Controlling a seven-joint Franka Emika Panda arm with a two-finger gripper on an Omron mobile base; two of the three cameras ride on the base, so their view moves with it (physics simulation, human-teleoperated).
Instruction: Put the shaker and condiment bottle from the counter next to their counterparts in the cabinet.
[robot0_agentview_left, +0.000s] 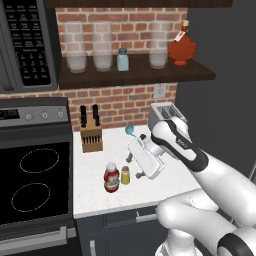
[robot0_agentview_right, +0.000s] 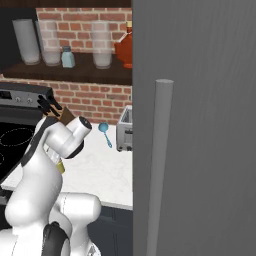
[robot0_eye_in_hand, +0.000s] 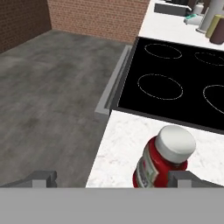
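Condiment bottle (robot0_agentview_left: 111, 178) stands upright on the white counter (robot0_agentview_left: 100, 150), near the front edge, just right of the black cooktop (robot0_agentview_left: 34, 180). Shaker (robot0_agentview_left: 125, 175) stands just beside the bottle, on the side away from the cooktop, not touching it. My gripper (robot0_agentview_left: 131, 167) hangs just past the shaker, low over the counter; in the hand view my fingertips (robot0_eye_in_hand: 180, 179) sit wide apart, nothing between them, bottle cap near one tip. Pale blue shaker (robot0_agentview_left: 122, 59) and orange-red flask (robot0_agentview_left: 182, 47) rest on the cabinet (robot0_agentview_left: 135, 76) above the bottle.
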